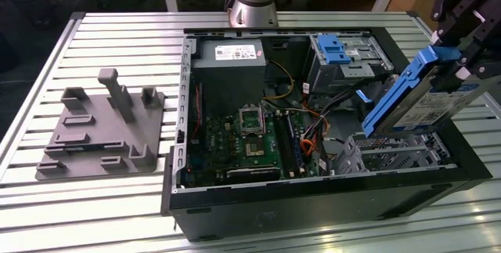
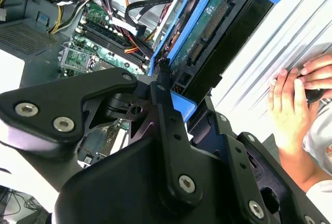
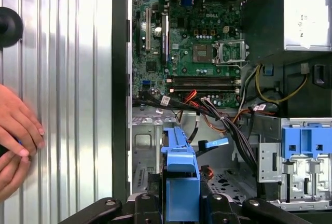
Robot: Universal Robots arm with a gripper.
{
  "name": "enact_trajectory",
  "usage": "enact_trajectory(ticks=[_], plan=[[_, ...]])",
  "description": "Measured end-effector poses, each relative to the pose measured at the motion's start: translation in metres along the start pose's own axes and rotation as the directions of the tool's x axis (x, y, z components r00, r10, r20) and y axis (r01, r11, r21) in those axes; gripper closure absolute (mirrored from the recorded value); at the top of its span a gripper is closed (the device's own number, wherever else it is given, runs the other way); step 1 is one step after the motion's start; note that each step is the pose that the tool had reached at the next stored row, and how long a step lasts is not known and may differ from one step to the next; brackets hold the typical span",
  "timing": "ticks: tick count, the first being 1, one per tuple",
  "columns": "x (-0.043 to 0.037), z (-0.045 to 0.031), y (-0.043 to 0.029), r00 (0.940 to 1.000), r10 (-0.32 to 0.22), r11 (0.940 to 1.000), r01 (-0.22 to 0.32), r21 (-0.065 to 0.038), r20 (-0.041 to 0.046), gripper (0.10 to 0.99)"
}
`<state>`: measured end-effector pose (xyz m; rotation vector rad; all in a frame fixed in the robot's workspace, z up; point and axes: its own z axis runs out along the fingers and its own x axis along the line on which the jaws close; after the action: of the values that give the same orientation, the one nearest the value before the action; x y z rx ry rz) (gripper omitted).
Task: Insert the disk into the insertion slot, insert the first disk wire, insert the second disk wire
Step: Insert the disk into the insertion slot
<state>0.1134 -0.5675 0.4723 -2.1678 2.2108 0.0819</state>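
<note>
My gripper is shut on the handle end of the disk, a silver drive in a bright blue carrier. I hold it tilted in the air just above the insertion slot, the perforated silver cage in the case's near corner at the exterior view's right. In the first wrist view the carrier hangs over the cage between my fingers. The second wrist view shows the disk's underside and connector. The first disk wire and the second disk wire's blue plug lie loose beside the cage.
The open case holds a motherboard, a grey power supply and a taller bay with a blue latch. A grey fixture plate lies at the exterior view's left. A person's hands rest on the slatted table beside the case.
</note>
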Motion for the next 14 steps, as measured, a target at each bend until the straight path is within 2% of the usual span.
enact_trajectory(ticks=[14], plan=[[0.0001, 0.0063, -0.0008, 1.0, -0.01, 0.9999, 0.01, -0.004, 0.0, 0.722]])
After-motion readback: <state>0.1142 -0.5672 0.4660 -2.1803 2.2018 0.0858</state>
